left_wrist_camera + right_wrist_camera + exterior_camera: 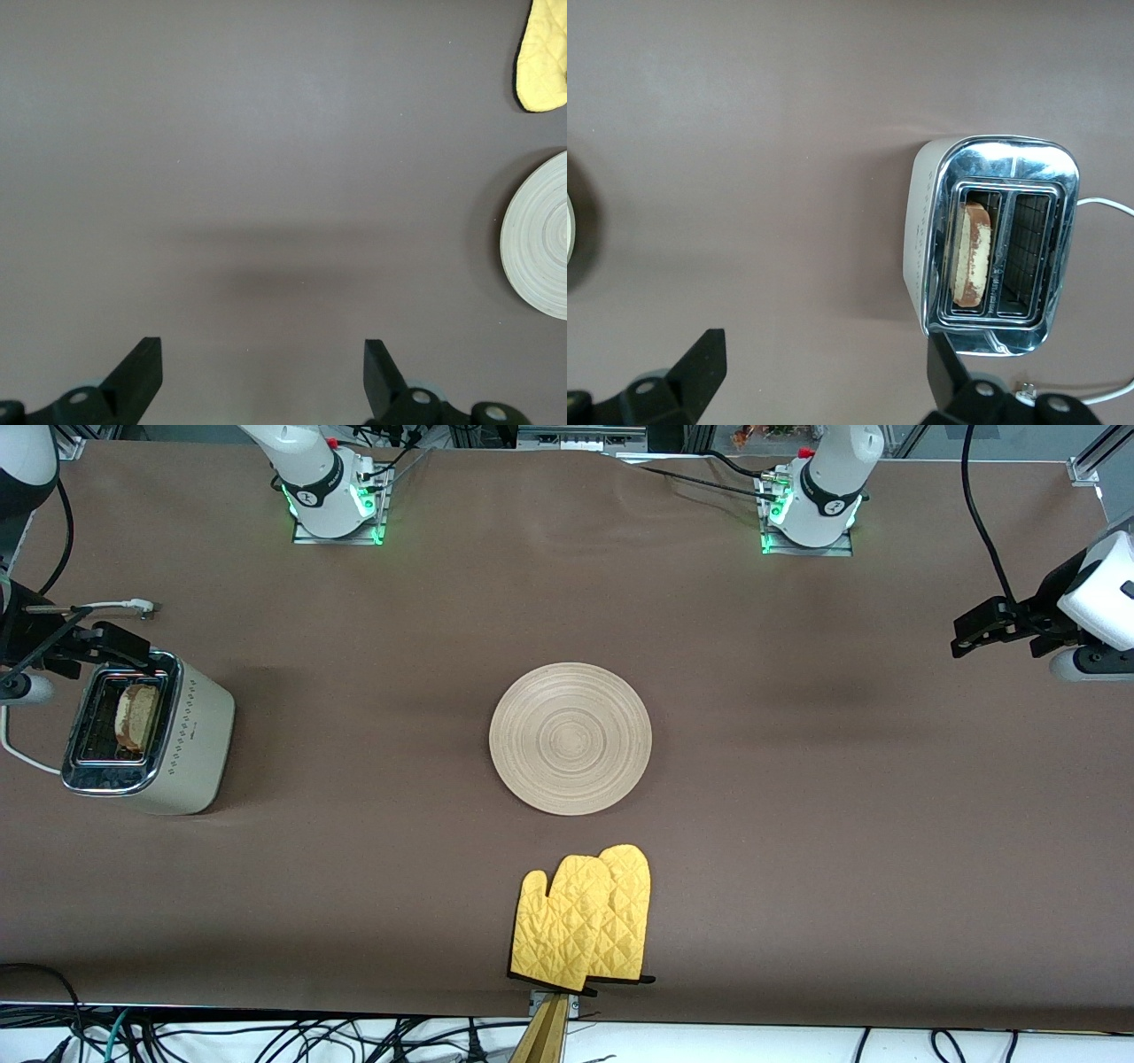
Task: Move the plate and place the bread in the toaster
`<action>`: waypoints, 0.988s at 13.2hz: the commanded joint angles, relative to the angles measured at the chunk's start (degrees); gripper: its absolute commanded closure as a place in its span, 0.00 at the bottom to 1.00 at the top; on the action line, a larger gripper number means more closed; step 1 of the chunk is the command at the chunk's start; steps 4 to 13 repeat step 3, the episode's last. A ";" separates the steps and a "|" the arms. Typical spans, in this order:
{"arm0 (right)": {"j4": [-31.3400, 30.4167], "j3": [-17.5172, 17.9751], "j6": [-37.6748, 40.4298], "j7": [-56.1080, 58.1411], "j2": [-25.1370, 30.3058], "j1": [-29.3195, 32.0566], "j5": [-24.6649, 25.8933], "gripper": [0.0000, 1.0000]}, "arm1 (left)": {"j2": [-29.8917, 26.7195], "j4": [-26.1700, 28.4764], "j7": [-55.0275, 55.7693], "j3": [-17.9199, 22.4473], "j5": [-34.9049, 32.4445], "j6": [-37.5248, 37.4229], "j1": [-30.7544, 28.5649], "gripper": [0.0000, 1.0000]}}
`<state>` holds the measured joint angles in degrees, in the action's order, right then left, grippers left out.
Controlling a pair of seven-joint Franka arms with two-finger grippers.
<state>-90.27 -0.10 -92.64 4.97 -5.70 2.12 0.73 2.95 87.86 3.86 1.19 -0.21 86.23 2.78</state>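
Observation:
The round light-wood plate (pixel 570 738) lies flat in the middle of the table and also shows in the left wrist view (pixel 540 239). The cream toaster (pixel 146 735) (pixel 992 235) stands at the right arm's end of the table. The bread (pixel 137 716) (pixel 971 252) stands upright in the toaster's slot on the plate's side. My right gripper (pixel 106 646) (pixel 824 363) hangs open and empty over the table just beside the toaster. My left gripper (pixel 979 629) (pixel 263 363) hangs open and empty over bare table at the left arm's end, well away from the plate.
A pair of yellow oven mitts (pixel 585 921) (pixel 542 53) lies nearer to the front camera than the plate, at the table's front edge. The toaster's white cord and plug (pixel 133 607) lie beside the toaster, under the right gripper.

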 commanded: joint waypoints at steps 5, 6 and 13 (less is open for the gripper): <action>-0.17 0.80 -0.09 -0.58 -0.01 0.96 0.86 0.00 | 0.75 -1.99 -0.43 -0.31 0.56 -1.42 -0.49 0.00; -0.17 0.80 -0.09 -0.58 -0.01 0.96 0.86 0.00 | 0.75 -1.99 -0.43 -0.31 0.56 -1.42 -0.49 0.00; -0.17 0.80 -0.09 -0.58 -0.01 0.96 0.86 0.00 | 0.75 -1.99 -0.43 -0.31 0.56 -1.42 -0.49 0.00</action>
